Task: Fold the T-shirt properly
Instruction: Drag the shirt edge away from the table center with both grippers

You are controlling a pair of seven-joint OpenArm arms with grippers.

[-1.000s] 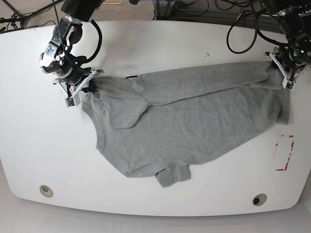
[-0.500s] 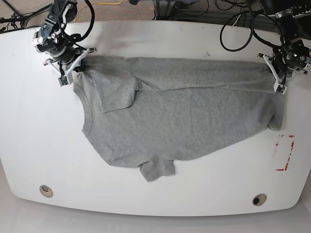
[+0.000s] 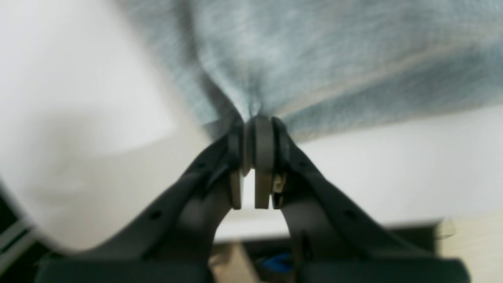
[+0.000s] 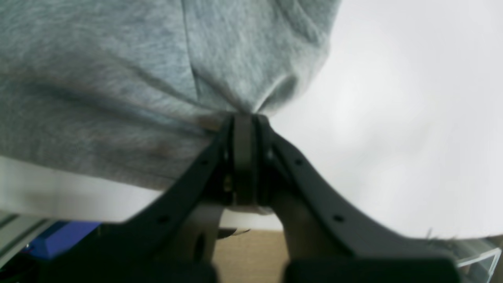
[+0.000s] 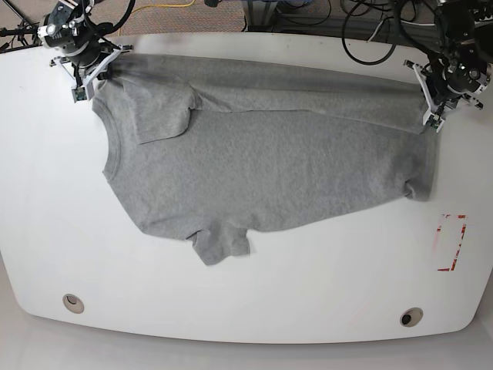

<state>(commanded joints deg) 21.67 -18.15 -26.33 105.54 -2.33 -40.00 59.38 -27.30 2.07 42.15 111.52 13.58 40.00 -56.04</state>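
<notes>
Both my claws, left gripper [image 5: 431, 116] and right gripper [image 5: 91, 73], pinch the T-shirt [image 5: 262, 166] at the table's [image 5: 246, 308] far edge (far side and its sleeve already folded over).

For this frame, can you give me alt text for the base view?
A grey T-shirt lies partly folded on a white table, its far edge stretched between the right gripper and the left gripper, both shut on it. One sleeve points toward the near edge.
</notes>
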